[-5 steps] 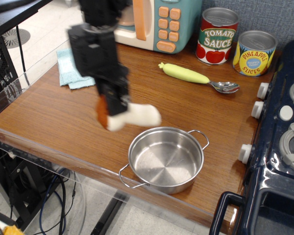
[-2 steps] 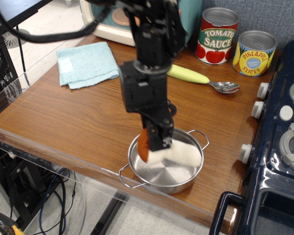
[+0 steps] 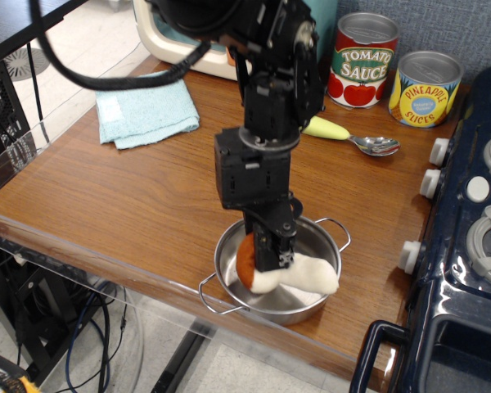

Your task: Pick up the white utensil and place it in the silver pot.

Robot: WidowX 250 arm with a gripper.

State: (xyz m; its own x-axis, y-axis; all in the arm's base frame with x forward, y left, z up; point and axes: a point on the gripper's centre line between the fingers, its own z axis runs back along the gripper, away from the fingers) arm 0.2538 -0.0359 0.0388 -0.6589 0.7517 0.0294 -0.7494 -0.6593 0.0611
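Note:
The white utensil (image 3: 304,277) is a plush mushroom with a cream stem and an orange-brown cap. It lies on its side inside the silver pot (image 3: 229,255), low near the pot's floor, stem pointing right. My gripper (image 3: 268,257) reaches down into the pot from above and is shut on the mushroom where cap meets stem. The pot stands near the table's front edge with its two wire handles showing.
A metal spoon with yellow-green handle (image 3: 353,135) lies behind the arm. Two cans (image 3: 366,59) stand at the back right. A blue cloth (image 3: 146,110) is at the left, a toy appliance (image 3: 176,45) at the back, a toy stove (image 3: 475,237) on the right.
The gripper carried the mushroom from left of the pot to over it, then lowered it into the pot. The pot, spoon and cans have not moved.

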